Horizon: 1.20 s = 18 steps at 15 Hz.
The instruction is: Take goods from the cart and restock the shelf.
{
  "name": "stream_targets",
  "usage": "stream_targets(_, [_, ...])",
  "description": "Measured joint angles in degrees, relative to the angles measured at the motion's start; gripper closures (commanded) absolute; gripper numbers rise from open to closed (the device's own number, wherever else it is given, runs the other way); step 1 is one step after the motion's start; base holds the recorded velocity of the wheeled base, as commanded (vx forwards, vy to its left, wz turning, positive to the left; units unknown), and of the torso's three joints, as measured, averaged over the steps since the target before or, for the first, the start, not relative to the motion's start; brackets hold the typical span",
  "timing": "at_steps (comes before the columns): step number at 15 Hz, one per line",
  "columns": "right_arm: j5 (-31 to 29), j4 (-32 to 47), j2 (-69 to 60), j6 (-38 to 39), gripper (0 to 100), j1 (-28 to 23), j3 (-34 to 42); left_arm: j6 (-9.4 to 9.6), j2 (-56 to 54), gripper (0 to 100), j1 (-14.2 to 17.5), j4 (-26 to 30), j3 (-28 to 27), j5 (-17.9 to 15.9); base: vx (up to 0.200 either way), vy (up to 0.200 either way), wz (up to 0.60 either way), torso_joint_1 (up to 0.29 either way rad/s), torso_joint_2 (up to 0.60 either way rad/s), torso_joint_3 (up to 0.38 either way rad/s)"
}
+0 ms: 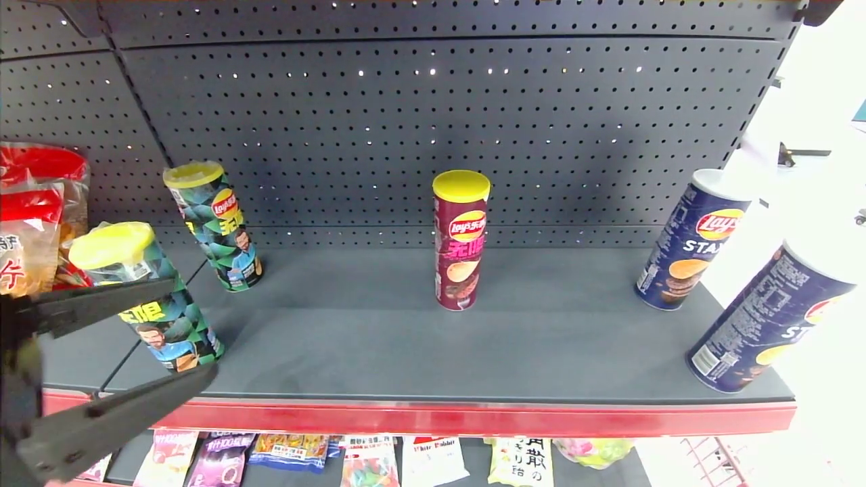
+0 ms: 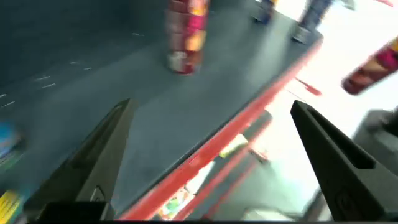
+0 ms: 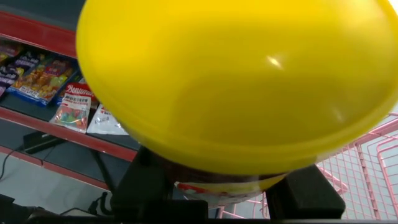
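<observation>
On the dark shelf stand two green chip cans at the left, a maroon can in the middle and two blue cans at the right. My left gripper is open at the shelf's front left, its fingers in front of the nearer green can. In the left wrist view that gripper holds nothing, and the maroon can stands beyond it. My right gripper is shut on a yellow-lidded chip can, seen as a maroon can off the shelf's edge.
Red snack bags crowd the shelf's far left. A red lip runs along the front edge, with snack packets on the shelf below. A pink wire cart stands beside the held can. Open shelf room lies between the maroon and blue cans.
</observation>
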Motion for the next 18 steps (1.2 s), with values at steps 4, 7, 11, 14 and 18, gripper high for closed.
stream_targets(4, [0.0,-0.1,0.0,0.0,100,0.0,0.1,6.22,20.4,0,-5.6,-3.4,-8.9,-5.1,0.0,0.0,0.0,0.0,0.0,0.0])
stream_targets(7, [0.0,-0.1,0.0,0.0,100,0.0,0.1,13.99,32.7,0,-8.4,-4.0,-17.9,-5.6,0.0,0.0,0.0,0.0,0.0,0.0])
stream_targets(11, [-0.1,-0.1,0.0,0.1,100,0.0,0.2,15.19,44.9,0,-11.6,-5.8,-29.0,-5.6,0.0,0.0,0.0,0.0,0.0,0.0])
stream_targets(14, [-0.2,-0.1,0.0,0.2,100,0.0,0.2,11.28,51.9,0,-12.2,-10.7,-35.4,-4.0,0.0,0.0,0.0,0.0,0.0,0.0])
stream_targets(18, [-0.2,0.0,0.0,0.3,100,0.0,0.2,9.28,57.3,0,-12.6,-14.8,-39.0,-3.7,0.0,0.0,0.0,0.0,0.0,0.0])
